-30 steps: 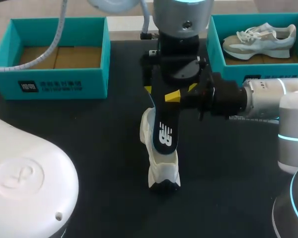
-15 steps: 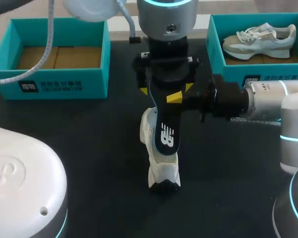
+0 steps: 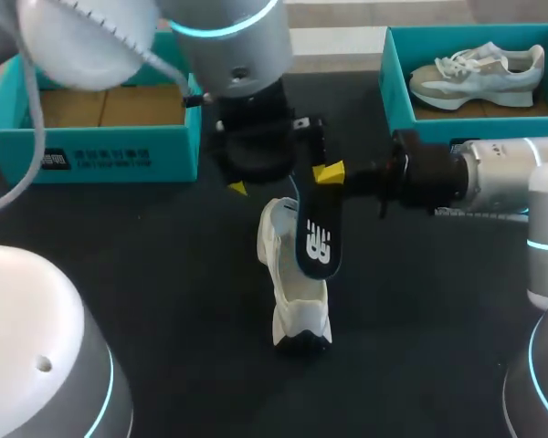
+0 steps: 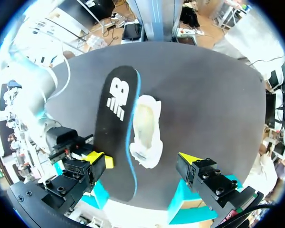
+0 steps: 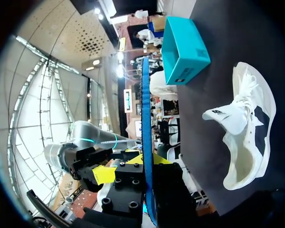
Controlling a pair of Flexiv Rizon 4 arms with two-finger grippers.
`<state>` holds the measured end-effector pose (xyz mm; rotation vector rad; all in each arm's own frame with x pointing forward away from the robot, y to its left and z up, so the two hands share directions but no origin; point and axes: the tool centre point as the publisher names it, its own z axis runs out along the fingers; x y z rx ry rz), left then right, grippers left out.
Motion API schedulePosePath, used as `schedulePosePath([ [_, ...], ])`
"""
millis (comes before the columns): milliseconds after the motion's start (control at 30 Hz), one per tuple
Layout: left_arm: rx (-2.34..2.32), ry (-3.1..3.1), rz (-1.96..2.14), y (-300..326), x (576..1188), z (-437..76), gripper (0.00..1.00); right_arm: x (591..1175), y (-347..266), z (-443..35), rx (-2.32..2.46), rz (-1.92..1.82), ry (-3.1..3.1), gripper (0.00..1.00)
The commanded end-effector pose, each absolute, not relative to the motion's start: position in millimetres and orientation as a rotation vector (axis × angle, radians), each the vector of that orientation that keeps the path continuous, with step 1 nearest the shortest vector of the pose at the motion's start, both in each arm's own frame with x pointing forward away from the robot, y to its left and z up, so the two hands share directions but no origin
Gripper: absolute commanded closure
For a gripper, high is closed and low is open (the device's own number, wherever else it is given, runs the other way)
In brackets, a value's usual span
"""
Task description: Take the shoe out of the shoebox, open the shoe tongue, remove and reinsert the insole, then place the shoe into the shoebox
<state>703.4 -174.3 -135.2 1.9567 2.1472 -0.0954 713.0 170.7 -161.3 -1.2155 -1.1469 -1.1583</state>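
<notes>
A white shoe (image 3: 290,294) stands on its sole on the dark table; it also shows as the shoe (image 4: 145,128) and the shoe (image 5: 249,130). Above it hangs the black insole (image 3: 314,235) with a white logo, out of the shoe. My right gripper (image 3: 336,175) is shut on the insole's upper end. In the right wrist view the insole (image 5: 146,123) shows edge-on between the right gripper (image 5: 147,167) fingers. My left gripper (image 3: 283,181) hovers over the shoe, wide open. The insole (image 4: 115,128) runs beside one finger of the left gripper (image 4: 146,161), untouched on its other side.
An open teal shoebox (image 3: 110,151) with a bare cardboard floor stands at the back left. Another teal box (image 3: 395,87) at the back right holds a second pale shoe (image 3: 475,73). The left arm's bulk hangs over the table's back middle.
My left arm has swung to the left, its open gripper shifting off the insole's top. The right gripper and insole have edged slightly right. The shoe stays put.
</notes>
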Motion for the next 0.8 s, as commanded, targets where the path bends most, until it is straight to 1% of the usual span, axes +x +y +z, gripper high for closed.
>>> schedulePosePath([
  [33, 1.757, 1.85, -0.45, -155.7, 698.8, -148.6, 0.0, 709.1, 168.6, -159.6, -1.224, -1.155, -1.146, 1.0],
  [733, 1.781, 1.842, -0.418, -154.8, 699.0, -149.5, 0.0, 706.5, 175.6, -167.3, -1.209, -1.16, -1.13, 1.0],
  [767, 1.786, 1.823, -0.432, -153.5, 699.5, -153.2, 0.0, 706.4, 175.7, -167.4, -1.209, -1.161, -1.13, 1.0],
  [800, 1.721, 1.817, -0.534, -152.7, 699.6, -155.6, 0.0, 706.4, 175.8, -167.4, -1.209, -1.164, -1.129, 1.0],
])
